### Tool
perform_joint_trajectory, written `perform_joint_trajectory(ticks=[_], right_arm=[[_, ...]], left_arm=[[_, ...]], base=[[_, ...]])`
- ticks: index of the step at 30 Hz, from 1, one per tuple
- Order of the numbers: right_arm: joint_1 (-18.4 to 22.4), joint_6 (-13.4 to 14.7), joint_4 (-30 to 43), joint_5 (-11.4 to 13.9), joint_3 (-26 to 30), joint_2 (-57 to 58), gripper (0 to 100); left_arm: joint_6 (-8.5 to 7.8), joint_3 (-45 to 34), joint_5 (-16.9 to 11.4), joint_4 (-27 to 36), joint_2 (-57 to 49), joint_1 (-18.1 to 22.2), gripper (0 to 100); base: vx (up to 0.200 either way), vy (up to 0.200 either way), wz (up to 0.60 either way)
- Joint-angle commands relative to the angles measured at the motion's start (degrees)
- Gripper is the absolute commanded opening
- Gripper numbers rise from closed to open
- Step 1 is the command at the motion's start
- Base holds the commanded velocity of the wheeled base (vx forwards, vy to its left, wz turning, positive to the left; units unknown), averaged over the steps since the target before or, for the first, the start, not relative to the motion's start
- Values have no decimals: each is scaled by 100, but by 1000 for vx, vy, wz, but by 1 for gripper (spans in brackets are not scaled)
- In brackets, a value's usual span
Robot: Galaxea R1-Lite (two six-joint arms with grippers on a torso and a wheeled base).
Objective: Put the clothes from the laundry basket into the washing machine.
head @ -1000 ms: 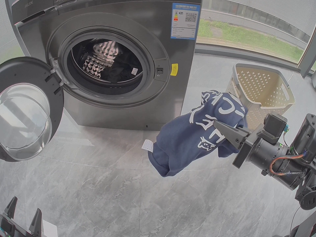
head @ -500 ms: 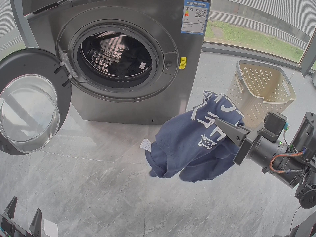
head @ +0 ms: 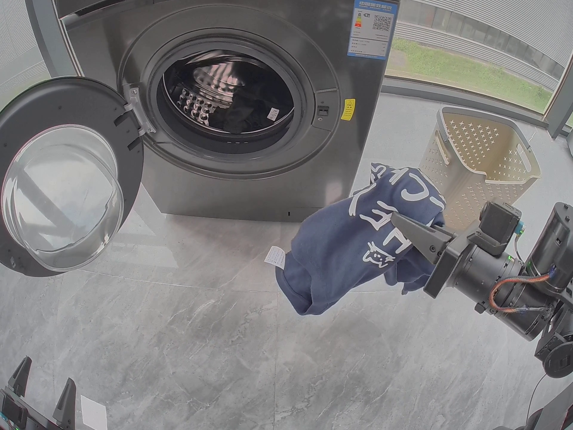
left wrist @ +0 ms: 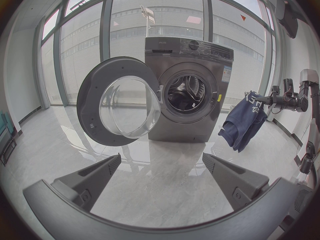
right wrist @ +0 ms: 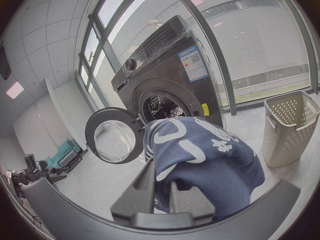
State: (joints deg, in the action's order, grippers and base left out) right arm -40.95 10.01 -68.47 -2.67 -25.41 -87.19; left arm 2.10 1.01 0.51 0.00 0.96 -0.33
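Observation:
A navy blue garment (head: 352, 240) with white print hangs above the floor, held by my right gripper (head: 412, 229), which is shut on it; it shows in the right wrist view (right wrist: 200, 157) and the left wrist view (left wrist: 243, 124). The grey washing machine (head: 250, 31) stands ahead to the left of the garment. Its round door (head: 59, 174) is swung open to the left, and dark clothes lie in the drum (head: 230, 100). The beige laundry basket (head: 486, 156) stands just behind my right gripper. My left gripper (head: 42, 389) is low at the near left, open (left wrist: 160, 177) with nothing between its fingers.
Grey marble floor (head: 179, 329) lies between me and the machine. A glass window wall (head: 477, 43) runs behind the basket and the machine. A white tag (head: 274, 257) dangles from the garment's lower edge.
The head view has shifted: the machine and door now sit further right in the picture. The garment's hanging lower folds have swung and bunched up; my right gripper still holds it.

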Motion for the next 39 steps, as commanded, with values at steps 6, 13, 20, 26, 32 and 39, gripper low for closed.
perform_joint_trajectory(ticks=[6,13,20,26,32,39], right_arm=[[-1,1,1,3,0,0,0],[-1,1,1,3,0,0,0],[-1,1,1,3,0,-9,0],[-1,1,1,3,9,-9,0],[-1,1,1,3,9,-9,0],[-1,1,1,3,9,-9,0]], left_arm=[[-8,-92,10,0,-61,-2,100],[1,-92,10,0,-61,-2,100],[-8,-92,10,0,-61,-2,100],[1,-92,10,0,-61,-2,100],[-8,-92,10,0,-61,-2,100],[-8,-92,10,0,-61,-2,100]], base=[[0,133,0],[0,0,0],[200,0,0],[167,0,0],[0,33,0],[0,200,0]])
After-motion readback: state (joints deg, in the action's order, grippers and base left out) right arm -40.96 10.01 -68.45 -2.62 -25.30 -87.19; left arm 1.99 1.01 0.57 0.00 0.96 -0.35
